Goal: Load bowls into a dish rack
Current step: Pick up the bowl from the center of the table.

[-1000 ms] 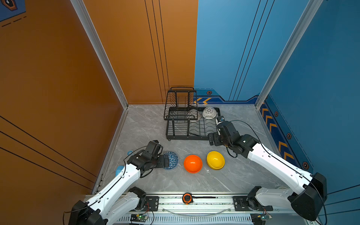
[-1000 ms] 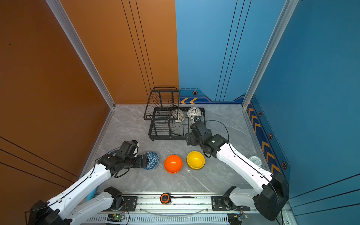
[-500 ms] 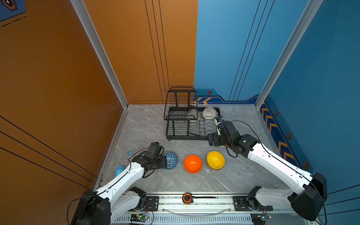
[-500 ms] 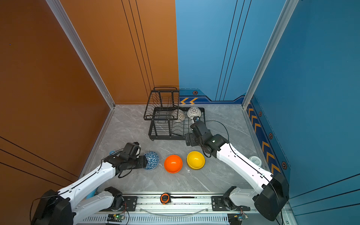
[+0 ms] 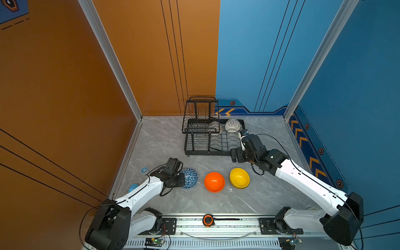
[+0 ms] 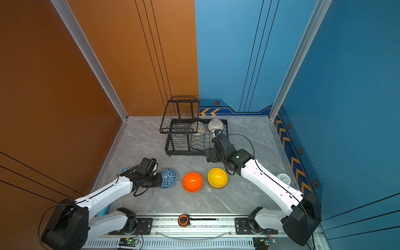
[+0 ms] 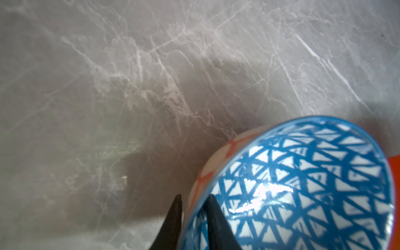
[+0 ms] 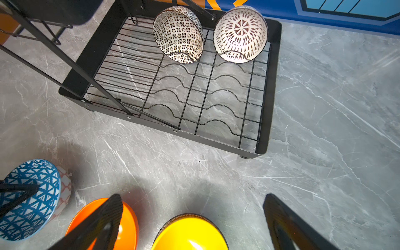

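The blue-white triangle bowl (image 5: 191, 178) (image 7: 303, 184) lies tilted on the grey floor, its opening turned toward my left arm. My left gripper (image 5: 183, 180) (image 7: 194, 201) is shut on its rim, with one finger inside and one on the red-patterned outer wall. An orange bowl (image 5: 214, 181) and a yellow bowl (image 5: 239, 178) sit beside it. The black wire dish rack (image 5: 207, 151) holds two black-patterned white bowls (image 8: 178, 34) (image 8: 240, 32) at its far end. My right gripper (image 8: 193, 199) (image 5: 236, 154) hangs open above the floor between the rack and the yellow bowl (image 8: 190, 233).
An orange tape measure (image 5: 207, 220) lies on the front rail. Small blue items (image 5: 144, 170) (image 5: 133, 187) sit by the left wall, and a white round lid (image 6: 283, 178) by the right wall. The rack's raised basket (image 5: 201, 114) stands near the back wall.
My left gripper has closed from wide open onto the blue bowl's rim, and its arm has shifted slightly. The right arm has stayed still and open.
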